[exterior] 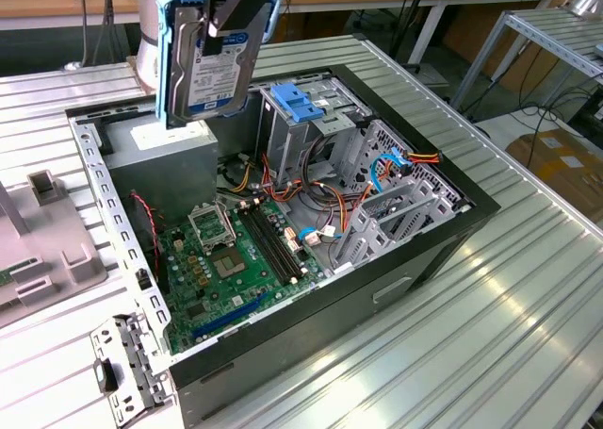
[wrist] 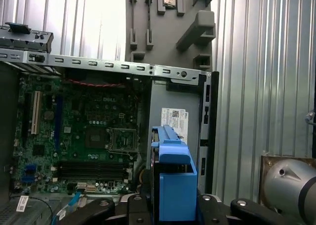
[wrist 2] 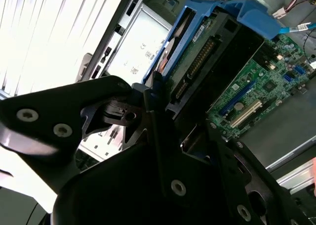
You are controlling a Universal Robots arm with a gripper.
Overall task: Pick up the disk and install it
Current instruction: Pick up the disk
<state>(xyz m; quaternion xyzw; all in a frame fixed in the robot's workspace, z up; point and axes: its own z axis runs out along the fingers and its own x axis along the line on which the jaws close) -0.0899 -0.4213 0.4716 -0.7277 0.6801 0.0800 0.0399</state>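
Exterior view shows the gripper (exterior: 236,22) clamped on the disk (exterior: 205,71), which hangs upright in the air over the grey power-supply box (exterior: 165,160), at eleven o'clock of the open computer case (exterior: 311,344); the drive cage (exterior: 283,146) stands at the disk's four o'clock.

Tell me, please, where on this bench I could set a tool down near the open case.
The ribbed table is bare on the exterior view's right of the case. On that view's left a grey fixture takes the room. Inside, cables crowd the motherboard, and the disk, gripped, hangs above.
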